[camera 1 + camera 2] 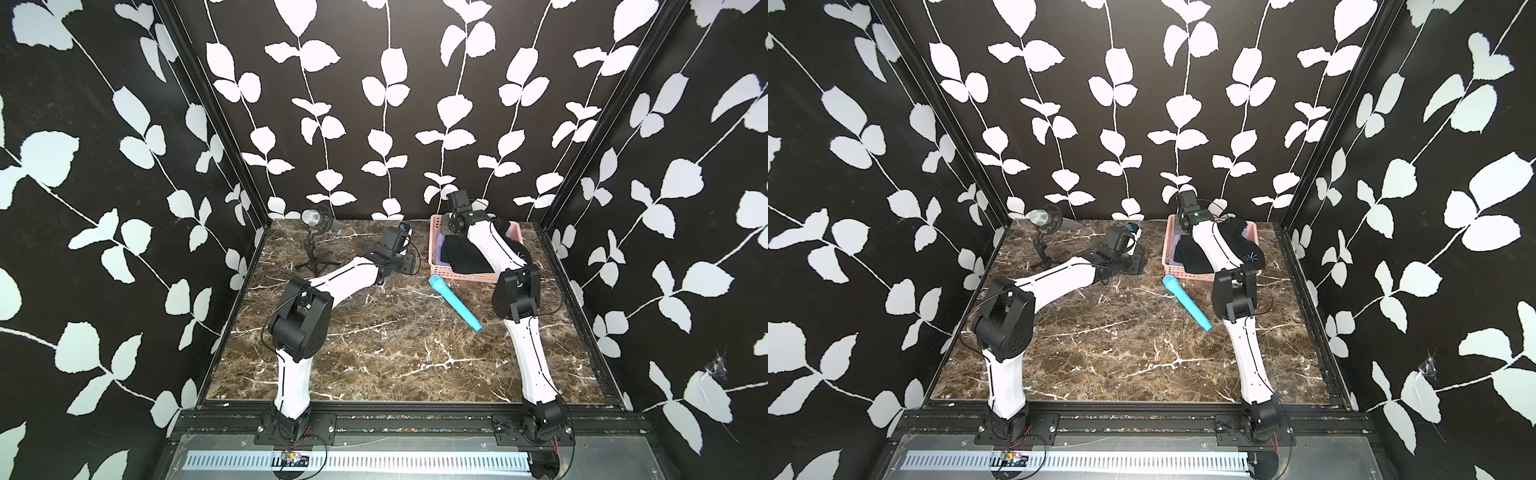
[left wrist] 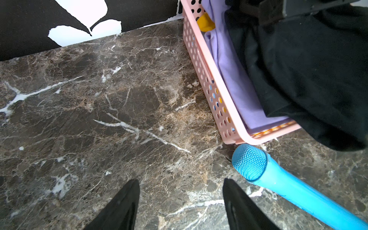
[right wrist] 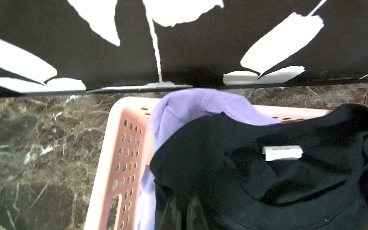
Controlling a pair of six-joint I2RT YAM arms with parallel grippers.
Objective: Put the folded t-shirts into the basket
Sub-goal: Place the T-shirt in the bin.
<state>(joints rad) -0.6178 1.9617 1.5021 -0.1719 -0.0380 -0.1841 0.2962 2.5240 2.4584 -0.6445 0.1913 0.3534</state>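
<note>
Clearly the black shirt [image 1: 1196,257] is lying on top of the pile in the basket [image 1: 1168,245], right under and behind the right gripper [image 1: 449,227]. It is not sitting fully inside. The end with the small blue starburst is spilling over the rim, back toward that arm's elbow.

The lilac shirt [image 3: 189,103] is peeking out beneath it, just ahead of the gripper at the basket's far end. A bit of the yellow shirt [image 2: 206,23] is showing lower down.

The right gripper's jaws are closed, down among the black cloth, though I cannot tell whether they are pinching a fold. To my eye the cloth is running from the gripper back and outward across the basket. Any tucking in is therefore going to mean working back toward that overhanging end, and the right arm is plainly the nearer one.

The left gripper [image 2: 180,183] is hanging wide open over bare table [image 2: 99,119], holding nothing. The basket is ahead of it and off to its right. A blue microphone [image 2: 278,185] is lying just beside one of its fingers.
</note>
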